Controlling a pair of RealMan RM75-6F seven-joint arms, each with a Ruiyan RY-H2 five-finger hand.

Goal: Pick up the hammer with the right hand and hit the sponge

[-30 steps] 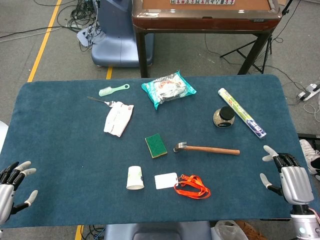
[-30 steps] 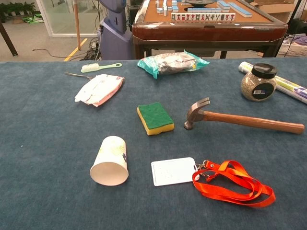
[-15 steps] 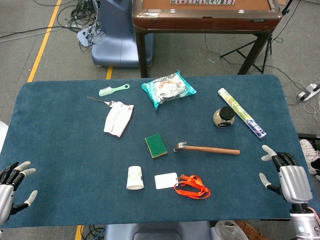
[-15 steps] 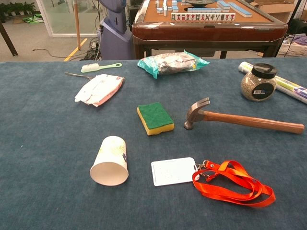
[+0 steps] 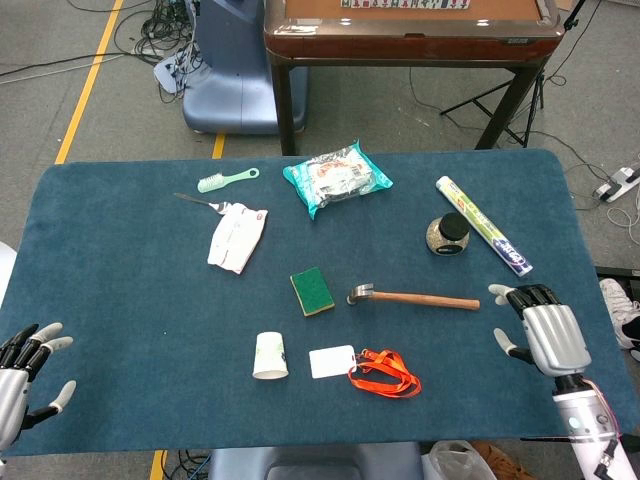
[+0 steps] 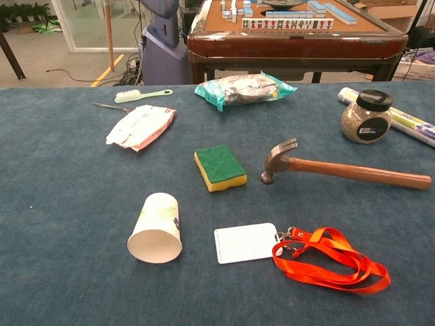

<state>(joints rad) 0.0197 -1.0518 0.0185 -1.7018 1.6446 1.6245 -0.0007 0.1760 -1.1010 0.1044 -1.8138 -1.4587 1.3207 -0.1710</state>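
Note:
The hammer (image 5: 412,297) (image 6: 343,170) lies flat near the table's middle, steel head to the left, wooden handle pointing right. Just left of the head sits the sponge (image 5: 312,290) (image 6: 219,168), green on top with a yellow base. My right hand (image 5: 540,332) hovers open over the table's right side, a short way right of the handle's end, fingers spread and holding nothing. My left hand (image 5: 22,372) hangs open over the front left corner. Neither hand shows in the chest view.
A paper cup (image 5: 269,355) on its side, a white card (image 5: 332,361) with an orange lanyard (image 5: 385,371) lie in front of the sponge. A jar (image 5: 447,234) and a tube (image 5: 483,226) are at back right; a snack bag (image 5: 337,177), wipes pack (image 5: 236,238), fork and brush (image 5: 226,180) at back left and centre.
My right hand has moved left and forward over the table, closer to the hammer's handle end. The left hand and all objects stay put.

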